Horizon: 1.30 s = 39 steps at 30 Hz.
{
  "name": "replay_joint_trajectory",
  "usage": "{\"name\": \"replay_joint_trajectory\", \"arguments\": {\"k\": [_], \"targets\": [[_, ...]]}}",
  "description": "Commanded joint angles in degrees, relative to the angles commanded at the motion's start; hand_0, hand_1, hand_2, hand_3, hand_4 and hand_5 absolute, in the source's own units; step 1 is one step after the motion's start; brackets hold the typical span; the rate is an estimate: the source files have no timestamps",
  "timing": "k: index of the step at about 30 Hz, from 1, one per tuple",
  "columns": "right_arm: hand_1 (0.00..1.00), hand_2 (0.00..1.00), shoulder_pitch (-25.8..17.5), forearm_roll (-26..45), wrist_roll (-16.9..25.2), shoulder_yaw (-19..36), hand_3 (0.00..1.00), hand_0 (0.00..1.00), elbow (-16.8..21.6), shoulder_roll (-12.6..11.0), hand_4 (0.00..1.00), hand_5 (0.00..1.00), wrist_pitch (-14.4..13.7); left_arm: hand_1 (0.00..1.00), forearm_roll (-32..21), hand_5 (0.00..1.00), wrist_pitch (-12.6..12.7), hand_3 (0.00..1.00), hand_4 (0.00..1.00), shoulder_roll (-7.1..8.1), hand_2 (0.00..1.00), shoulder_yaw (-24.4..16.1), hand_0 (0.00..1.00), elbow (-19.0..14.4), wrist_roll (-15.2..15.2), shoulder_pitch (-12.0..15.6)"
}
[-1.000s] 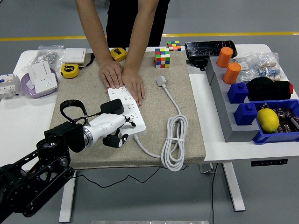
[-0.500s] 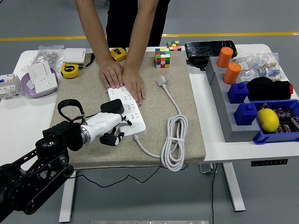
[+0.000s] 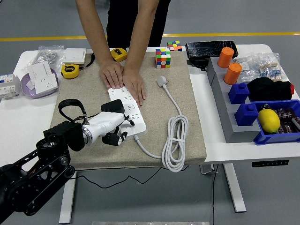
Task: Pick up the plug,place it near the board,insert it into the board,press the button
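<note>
left hand point(image 3: 111, 127) fingers curled gripping black blocky plug point(image 3: 112, 107) | over flat white board point(image 3: 129, 108)

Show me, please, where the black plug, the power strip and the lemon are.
black plug point(image 3: 112, 106), head view, its top face.
power strip point(image 3: 132, 110), head view, its socket face.
lemon point(image 3: 268, 120), head view, its middle.

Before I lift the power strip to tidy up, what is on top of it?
A person's hands press flat on the far end of the power strip. The robot's left hand lies over its near end with a black plug. Sockets beneath both are hidden.
</note>
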Motion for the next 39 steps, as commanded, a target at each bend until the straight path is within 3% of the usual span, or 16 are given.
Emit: {"name": "replay_joint_trajectory", "arguments": {"k": [27,31,39], "targets": [[0.881,0.829,-0.28,-0.25,-0.13,-0.01,0.803,0.934,0.0,-0.11,0.998,0.998,-0.02,0.036,0.42,0.066,1.1,0.76,0.436,-0.33,0.151,0.69,0.158,3.28,-1.05,0.24],[0.881,0.829,-0.25,-0.19,-0.12,-0.04,0.803,0.935,0.0,-0.1,0.998,0.998,-0.02,0.036,0.74,0.065,0.95,0.754,0.435,-0.22,0.151,0.0,0.158,1.87,-1.0,0.25],[0.881,0.829,-0.11,-0.18,-0.13,0.07,0.803,0.935,0.0,-0.03,0.998,0.998,-0.02,0.038,0.47,0.066,0.3,0.753,0.428,-0.26,0.156,-5.14,0.159,-7.09,-1.2,1.8]]}}
